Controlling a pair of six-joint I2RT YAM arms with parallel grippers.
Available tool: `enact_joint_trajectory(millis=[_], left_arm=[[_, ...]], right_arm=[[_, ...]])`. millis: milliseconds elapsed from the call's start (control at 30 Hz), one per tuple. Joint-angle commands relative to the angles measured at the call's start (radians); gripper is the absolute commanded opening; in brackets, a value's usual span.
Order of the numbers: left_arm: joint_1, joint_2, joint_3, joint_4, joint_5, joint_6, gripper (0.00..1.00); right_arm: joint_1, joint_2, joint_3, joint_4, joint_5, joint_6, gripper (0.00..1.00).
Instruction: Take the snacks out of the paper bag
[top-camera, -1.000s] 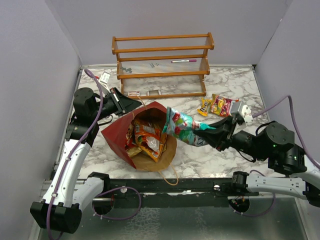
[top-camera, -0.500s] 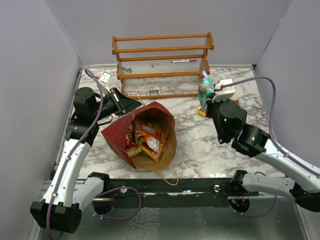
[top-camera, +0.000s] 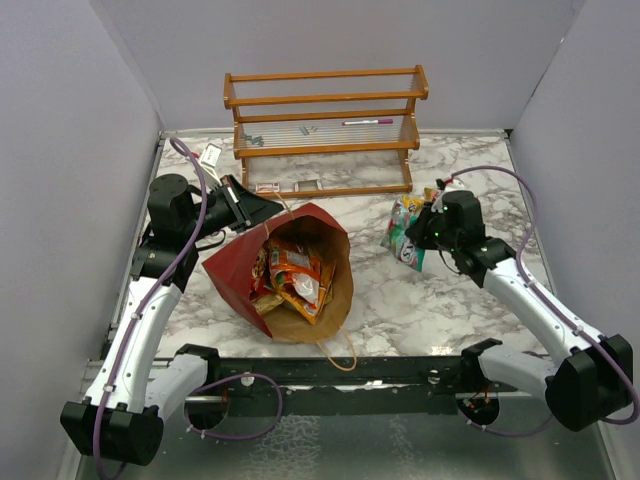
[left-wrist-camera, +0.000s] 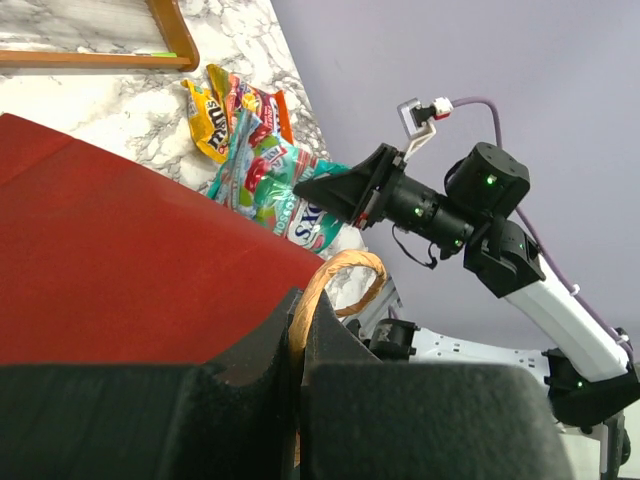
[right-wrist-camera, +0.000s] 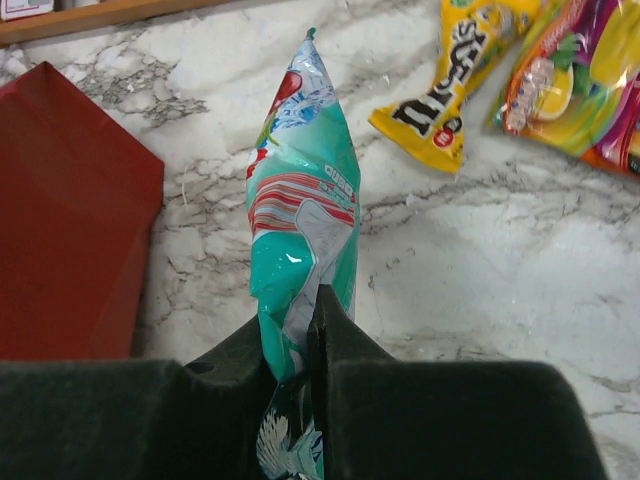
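Two arms at work. Left gripper (left-wrist-camera: 303, 318) is clenched on the thin tan twine handle (left-wrist-camera: 318, 272) of the large dark red paper bag (top-camera: 235, 268). The bag's mouth gapes, with orange and red crinkly packets (top-camera: 292, 275) inside. Right gripper (right-wrist-camera: 300, 320) pinches a teal-green packet (right-wrist-camera: 300, 200) outside the bag, over the marble tabletop (right-wrist-camera: 480, 260) and near a yellow candy packet (right-wrist-camera: 452, 75).

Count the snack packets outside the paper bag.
3: a teal packet in the right gripper, a yellow packet and a multicoloured packet lying on the table near it. More may be hidden.
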Motion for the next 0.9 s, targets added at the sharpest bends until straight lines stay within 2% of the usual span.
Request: enact_joint_trajectory(millis=[0,100,233,333,400,567,700,867], left_arm=[[0.003,-0.006,0.02,-0.002,-0.01,0.017,0.0],[0.002,-0.012,0.014,0.006,-0.009,0.011,0.0],[0.003,-0.017,0.009,0.015,-0.007,0.008,0.0],[0.002,-0.014,0.01,0.019,-0.002,0.003,0.0],[0.003,-0.015,0.012,0.018,-0.003,0.001,0.0],[0.003,-0.015,0.012,0.015,-0.01,-0.008,0.0],[0.003,-0.016,0.011,0.018,-0.016,-0.016,0.0],[0.003,-0.014,0.01,0.013,-0.017,-0.016,0.0]], right_arm=[[-0.169,-0.066,-0.016,0.125,-0.316,0.089,0.02],[-0.27,-0.068,-0.052,0.142,-0.46,0.113,0.01],[-0.288,-0.056,-0.088,0.197,-0.566,0.162,0.01],[-0.287,-0.017,-0.151,0.357,-0.723,0.269,0.01],[-0.282,0.024,-0.186,0.459,-0.769,0.368,0.02],[-0.216,0.11,-0.226,0.673,-0.714,0.555,0.01],[-0.165,0.176,-0.23,0.697,-0.553,0.653,0.02],[-0.14,0.338,-0.278,0.817,-0.477,0.788,0.01]])
